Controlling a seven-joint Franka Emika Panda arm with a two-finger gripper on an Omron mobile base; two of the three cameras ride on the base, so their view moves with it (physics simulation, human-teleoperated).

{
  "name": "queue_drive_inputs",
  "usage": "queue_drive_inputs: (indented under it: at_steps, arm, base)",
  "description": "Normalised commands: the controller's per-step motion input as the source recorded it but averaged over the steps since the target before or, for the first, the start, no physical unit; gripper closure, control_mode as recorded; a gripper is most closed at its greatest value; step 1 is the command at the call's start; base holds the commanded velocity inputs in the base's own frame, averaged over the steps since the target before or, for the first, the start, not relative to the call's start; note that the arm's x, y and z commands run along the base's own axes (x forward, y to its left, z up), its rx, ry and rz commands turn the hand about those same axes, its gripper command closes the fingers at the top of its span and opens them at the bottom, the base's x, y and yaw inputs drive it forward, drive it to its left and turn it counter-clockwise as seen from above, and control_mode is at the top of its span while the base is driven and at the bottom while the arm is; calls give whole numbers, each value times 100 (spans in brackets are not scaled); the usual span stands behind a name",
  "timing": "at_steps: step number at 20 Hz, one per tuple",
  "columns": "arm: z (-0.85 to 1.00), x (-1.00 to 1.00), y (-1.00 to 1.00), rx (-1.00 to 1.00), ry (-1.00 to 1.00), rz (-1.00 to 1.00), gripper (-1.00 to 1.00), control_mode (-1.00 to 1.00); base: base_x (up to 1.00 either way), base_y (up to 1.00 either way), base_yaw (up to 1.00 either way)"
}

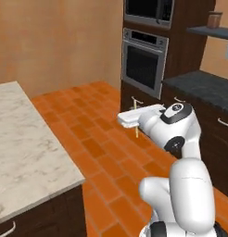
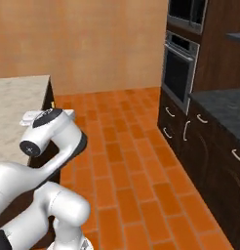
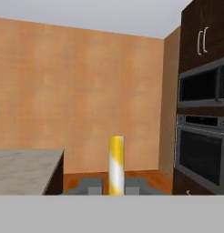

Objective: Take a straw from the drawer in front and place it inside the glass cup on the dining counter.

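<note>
Hand view shows the straw (image 3: 116,164) standing between the two closed fingertips of the gripper (image 3: 115,186), so the claw has it pinched partway along; from the left base view it hangs below the hand over the brick floor (image 1: 106,152). My judgement: keep the pinch firm and the straw upright while swinging toward the dining counter (image 1: 23,152) at nine o'clock. I cannot make out the glass cup, and the counter's far part is cut off.

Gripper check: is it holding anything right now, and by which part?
Yes. The gripper is shut on the straw, pinching it partway along; one length rises past the fingertips, and another bit hangs below the hand in the left base view.
</note>
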Motion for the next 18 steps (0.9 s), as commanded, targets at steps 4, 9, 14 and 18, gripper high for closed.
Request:
queue_drive_inputs:
  at_steps: [4, 9, 14, 18]
  arm:
    - [0, 0, 0, 0, 0, 0, 100, 100]
    - [0, 0, 0, 0, 0, 0, 100, 100]
    - [0, 0, 0, 0, 0, 0, 100, 100]
    - [0, 0, 0, 0, 0, 0, 100, 100]
  base:
    - [-5, 90, 42]
    - [-91, 97, 28]
    - [-71, 100, 17]
    - [-29, 100, 18]
